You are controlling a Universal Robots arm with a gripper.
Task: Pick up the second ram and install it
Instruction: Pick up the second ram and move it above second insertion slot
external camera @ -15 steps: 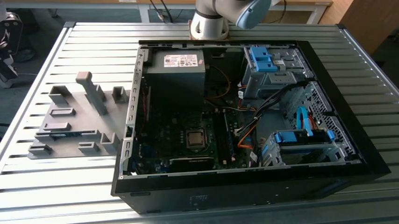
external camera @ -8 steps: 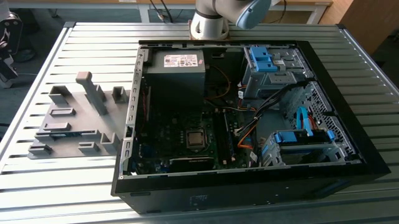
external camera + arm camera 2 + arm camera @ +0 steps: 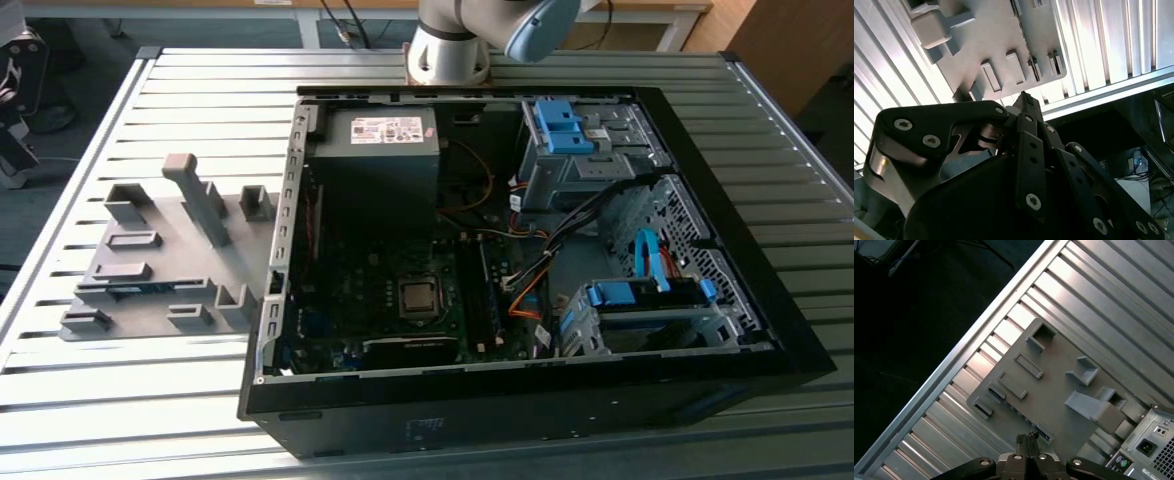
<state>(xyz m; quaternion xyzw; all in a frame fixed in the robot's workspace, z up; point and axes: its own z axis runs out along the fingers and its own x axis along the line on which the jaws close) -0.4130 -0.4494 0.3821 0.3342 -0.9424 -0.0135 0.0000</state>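
The second ram (image 3: 135, 289) shows as a thin blue-green stick lying in a low slot of the grey fixture plate (image 3: 160, 265), on the exterior view's left beside the open computer case (image 3: 534, 250). In both wrist views my gripper (image 3: 1026, 438) (image 3: 1024, 98) hangs high above the near edge of that plate (image 3: 1054, 385) (image 3: 989, 45). Its black fingers (image 3: 1030, 145) are pressed together, shut, with nothing between them. The motherboard (image 3: 400, 290) lies in the case's floor.
Several grey fixture blocks stand on the plate, one tall post (image 3: 200, 200) at its back. The ribbed metal table (image 3: 200, 80) ends close to the plate's left. The case holds a power supply (image 3: 380, 135), blue drive-bay clips (image 3: 561, 125) and loose cables (image 3: 534, 270).
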